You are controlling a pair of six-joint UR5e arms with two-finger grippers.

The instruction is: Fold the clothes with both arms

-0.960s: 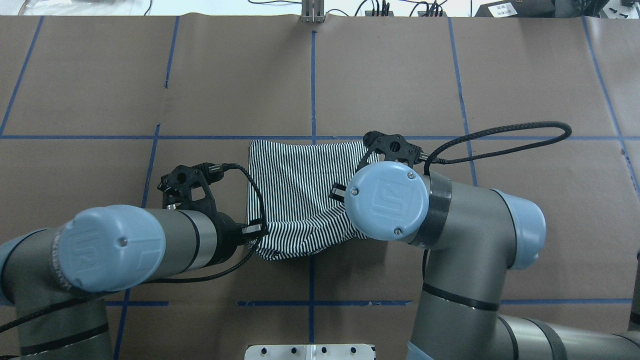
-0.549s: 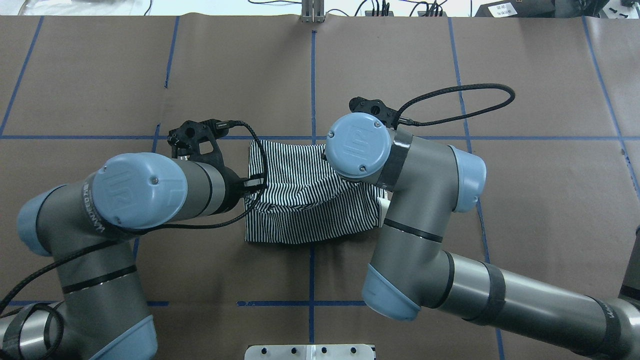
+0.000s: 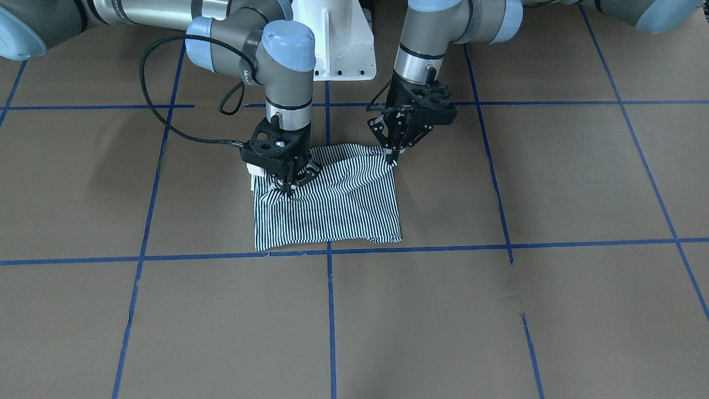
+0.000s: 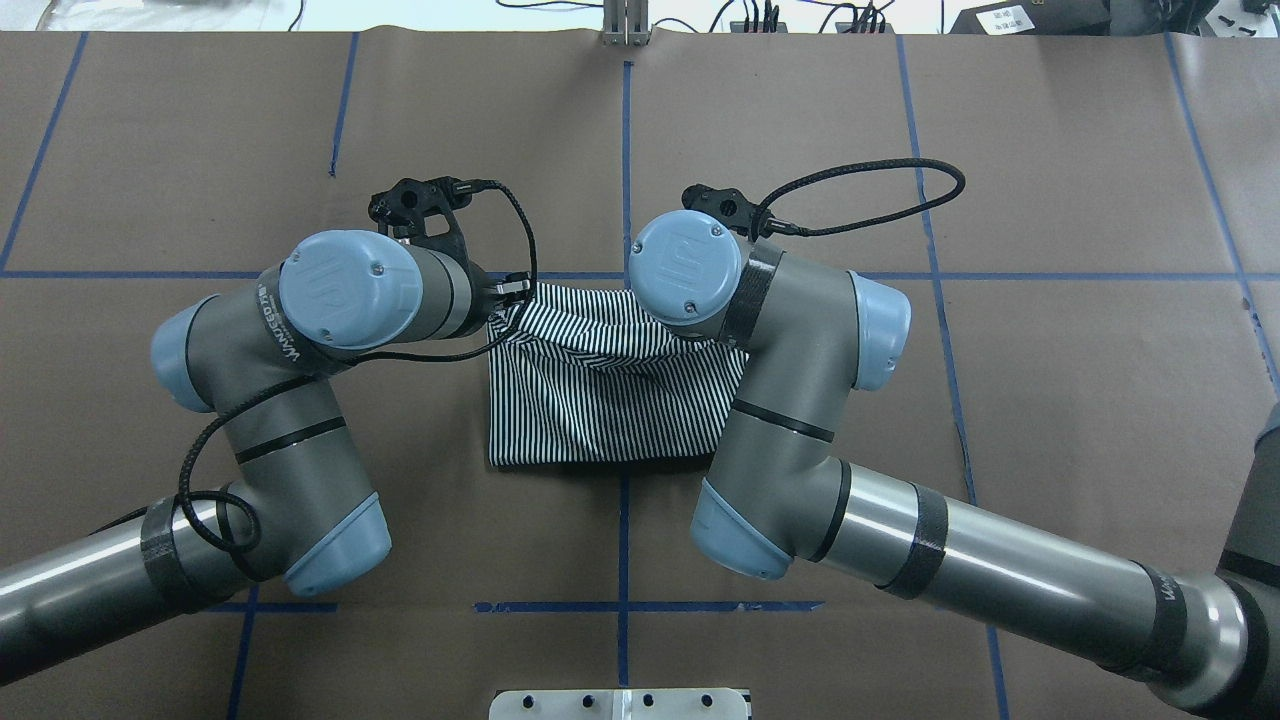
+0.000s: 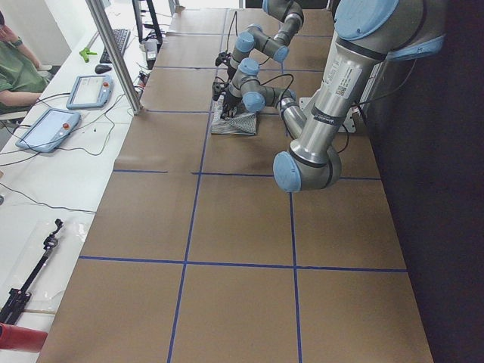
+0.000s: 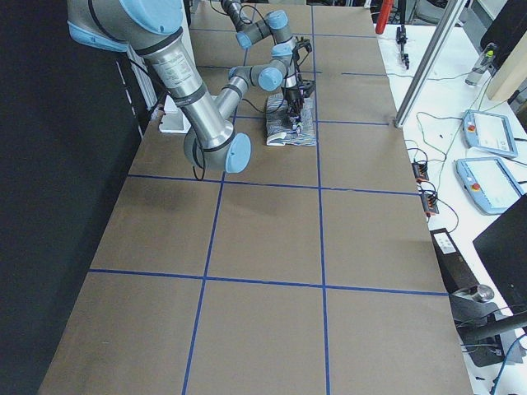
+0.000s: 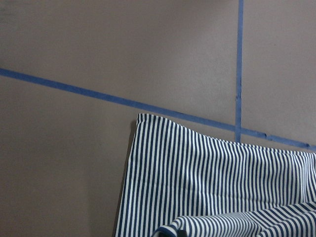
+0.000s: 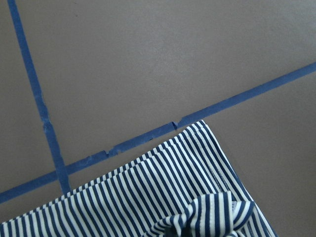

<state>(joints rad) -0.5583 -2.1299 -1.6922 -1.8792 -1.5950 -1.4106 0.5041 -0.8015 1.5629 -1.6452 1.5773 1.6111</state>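
Near edge: the polo shirt (image 4: 600, 410) lay mid-table (image 4: 1050, 400), its near side now a fresh fold where a loose hem had been.
Left side: the left gripper (image 3: 394, 158) was pinched shut on the hem's corner, carried forward and up.
Right side: the right gripper (image 3: 287, 185) was clamped on bunched hem, moved likewise.
Far edge: uncovered beside the blue tape line (image 4: 1000, 276).
Meaning: fold likely half done; carrying on and laying down remained.

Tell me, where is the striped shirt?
In the overhead view the striped shirt sits mid-table across the centre blue tape line, between the left gripper and right gripper, which pinch its lifted fold.
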